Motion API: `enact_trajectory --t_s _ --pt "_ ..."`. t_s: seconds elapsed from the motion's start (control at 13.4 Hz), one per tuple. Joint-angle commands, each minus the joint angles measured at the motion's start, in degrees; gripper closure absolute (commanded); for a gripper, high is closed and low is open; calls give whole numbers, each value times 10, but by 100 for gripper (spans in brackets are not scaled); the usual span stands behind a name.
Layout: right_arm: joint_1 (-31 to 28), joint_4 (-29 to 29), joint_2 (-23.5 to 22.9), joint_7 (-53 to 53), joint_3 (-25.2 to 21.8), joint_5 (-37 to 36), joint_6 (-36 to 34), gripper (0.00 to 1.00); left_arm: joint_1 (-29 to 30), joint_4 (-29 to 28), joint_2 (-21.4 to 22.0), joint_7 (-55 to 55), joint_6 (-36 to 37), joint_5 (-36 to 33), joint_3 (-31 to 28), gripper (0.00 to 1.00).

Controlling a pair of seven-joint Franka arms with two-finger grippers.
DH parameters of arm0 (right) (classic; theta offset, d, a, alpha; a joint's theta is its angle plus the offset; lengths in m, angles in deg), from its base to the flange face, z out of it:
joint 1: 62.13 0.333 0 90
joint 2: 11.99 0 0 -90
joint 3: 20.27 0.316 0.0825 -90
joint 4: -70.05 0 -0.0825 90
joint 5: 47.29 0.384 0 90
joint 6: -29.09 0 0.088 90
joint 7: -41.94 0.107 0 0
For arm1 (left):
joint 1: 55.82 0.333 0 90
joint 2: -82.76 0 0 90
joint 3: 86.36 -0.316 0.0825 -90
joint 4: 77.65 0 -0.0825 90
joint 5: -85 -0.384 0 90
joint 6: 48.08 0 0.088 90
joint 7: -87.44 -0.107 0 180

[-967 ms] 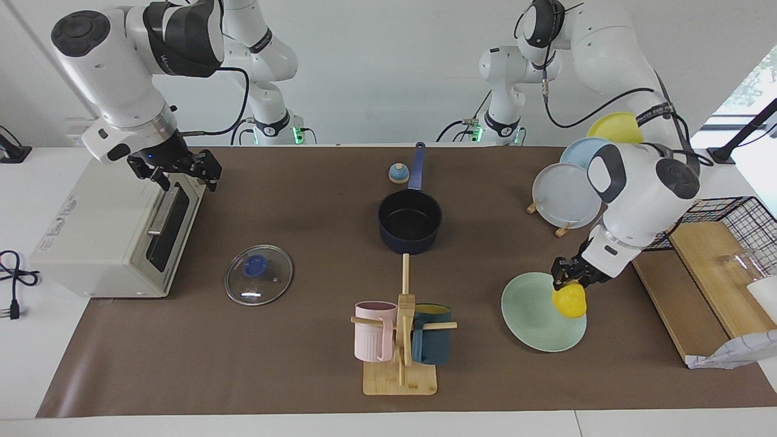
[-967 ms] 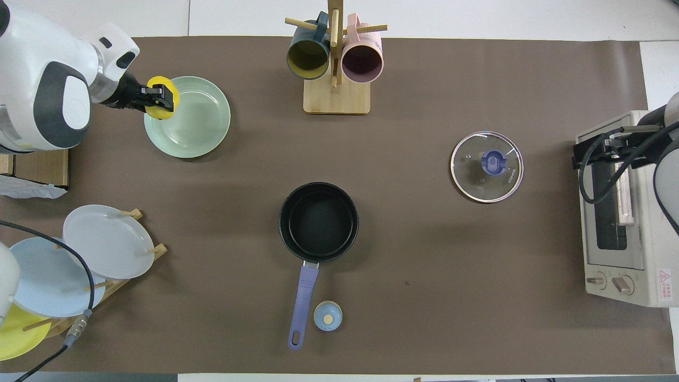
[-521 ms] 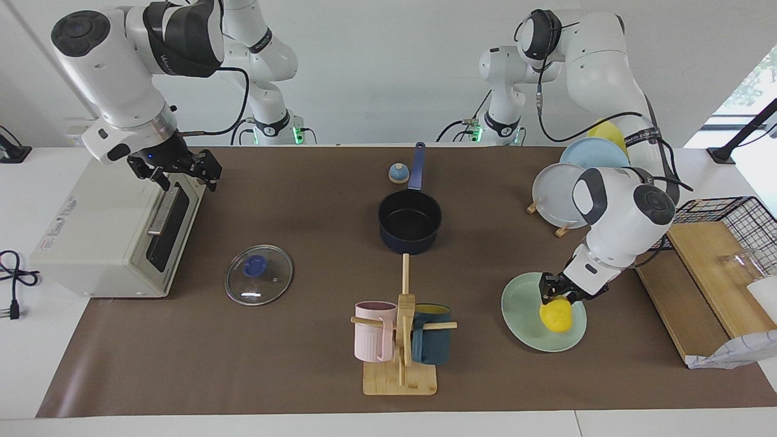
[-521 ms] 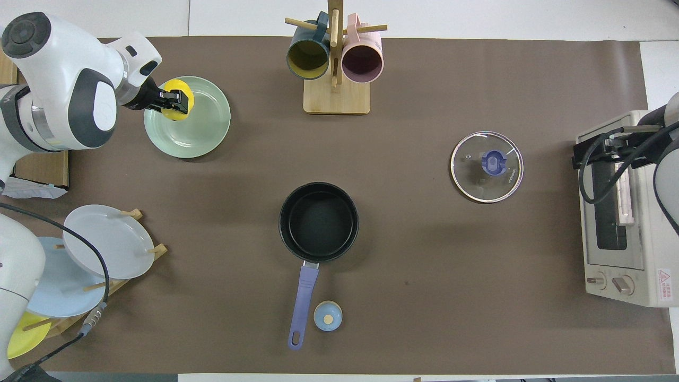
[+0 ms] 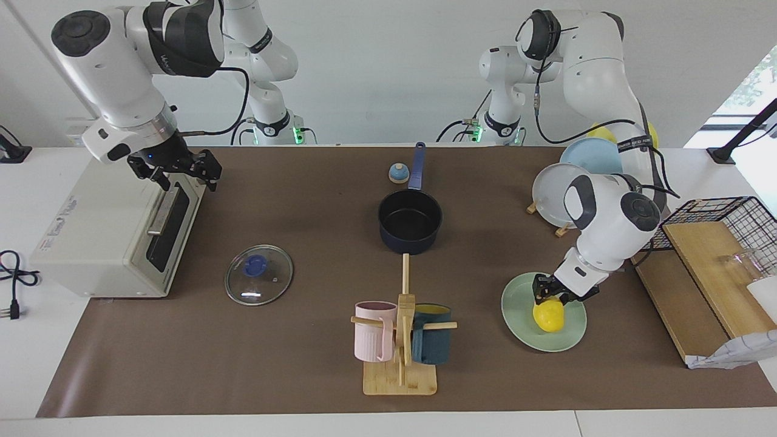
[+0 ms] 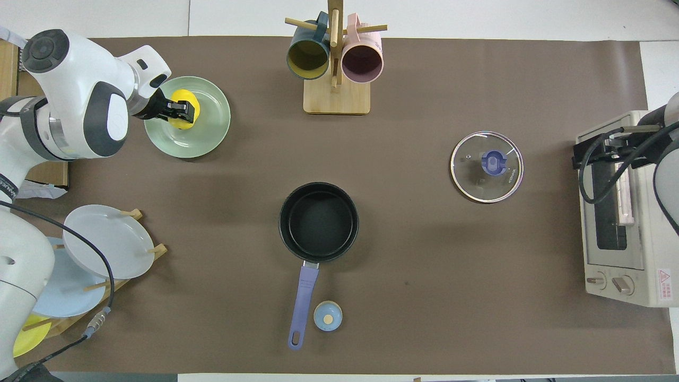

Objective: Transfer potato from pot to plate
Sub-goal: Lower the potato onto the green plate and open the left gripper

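Observation:
The yellow potato (image 5: 548, 315) sits low over the middle of the mint-green plate (image 5: 521, 328), toward the left arm's end of the table. I cannot tell whether it touches the plate. My left gripper (image 5: 549, 298) is shut on the potato from above; in the overhead view the potato (image 6: 185, 98) shows between the black fingers on the plate (image 6: 208, 132). The navy pot (image 5: 410, 220) stands empty mid-table, its handle pointing to the robots; it also shows in the overhead view (image 6: 319, 221). My right gripper (image 5: 181, 172) waits over the toaster oven's door.
A toaster oven (image 5: 109, 230) stands at the right arm's end, with a glass lid (image 5: 258, 282) beside it. A mug rack (image 5: 400, 343) stands farther from the robots than the pot. A plate rack (image 5: 561, 194), a wire basket (image 5: 734, 221) and a small blue knob (image 5: 398, 173) are also here.
My left gripper has carried the potato from the plate's rim in toward its middle and lowered it. The right arm has not moved.

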Motion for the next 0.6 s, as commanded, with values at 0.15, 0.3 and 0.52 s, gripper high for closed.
enact_trajectory --t_s 0.15,0.3,0.52 --pt "-3 8 10 11 3 2 7 0 -5 -24 17 -23 -13 -7 -5 74" --pt "-3 8 10 11 3 2 7 0 -5 -26 17 -27 -14 -7 -5 47" --pt "-3 8 10 11 3 2 7 0 -1 -21 17 -31 -6 -7 -6 0"
